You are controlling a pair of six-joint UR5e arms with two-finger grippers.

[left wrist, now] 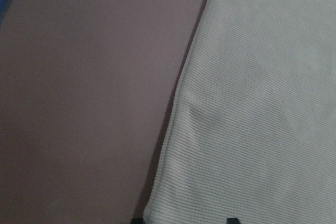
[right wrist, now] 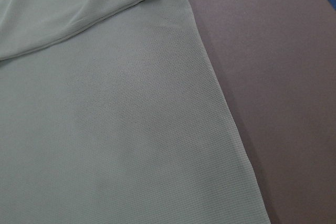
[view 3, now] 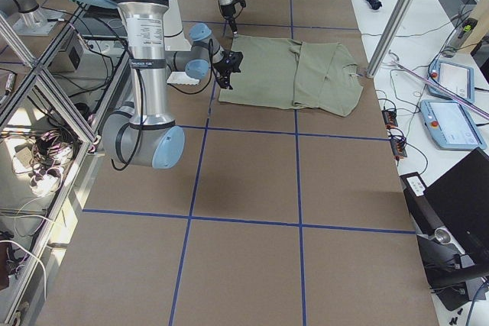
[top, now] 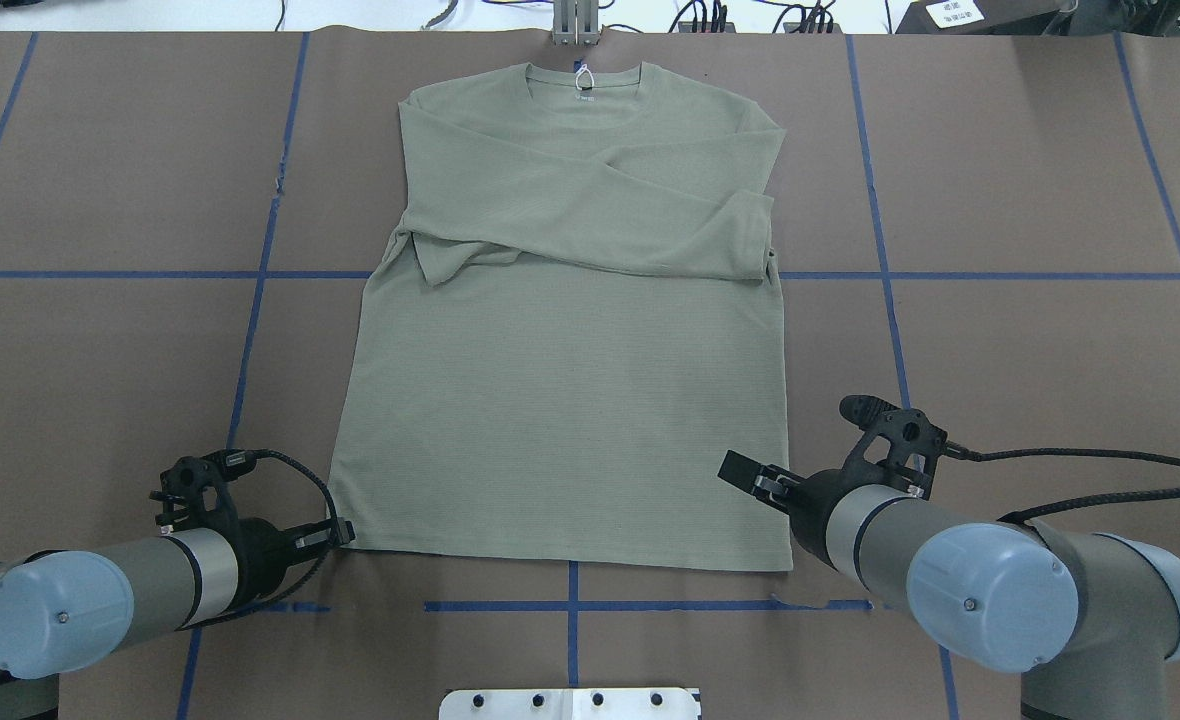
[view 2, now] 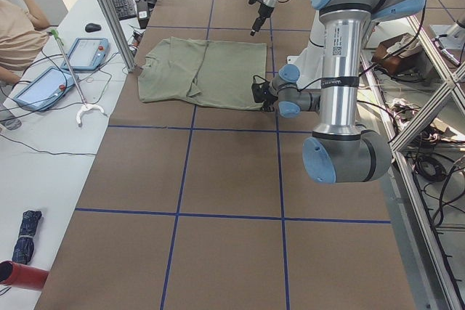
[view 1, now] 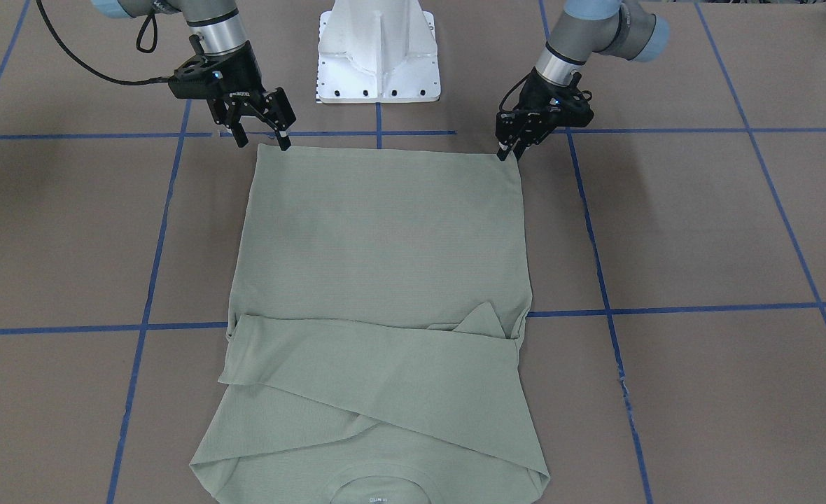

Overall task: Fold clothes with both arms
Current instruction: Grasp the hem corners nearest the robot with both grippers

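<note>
Shirt (top: 560, 400) flat on tabletop (view 1: 700, 224), sleeves crossed over chest. Left fingers (view 1: 505, 148) closing and right fingers (view 1: 281, 129) spread wide at hem corners.

lit: bright, even | shadows: soft, faint | wrist views: soft focus, esp. left

The left arm (top: 165, 570) and right arm (top: 880, 540) both extend forward, wrists pitched down. The right hand (view 1: 264, 142) points downward, fingers (view 1: 283, 134) spread wide. The left hand (view 1: 508, 150) tilts down and inward, fingertips (left wrist: 231, 219) slightly apart.
</note>
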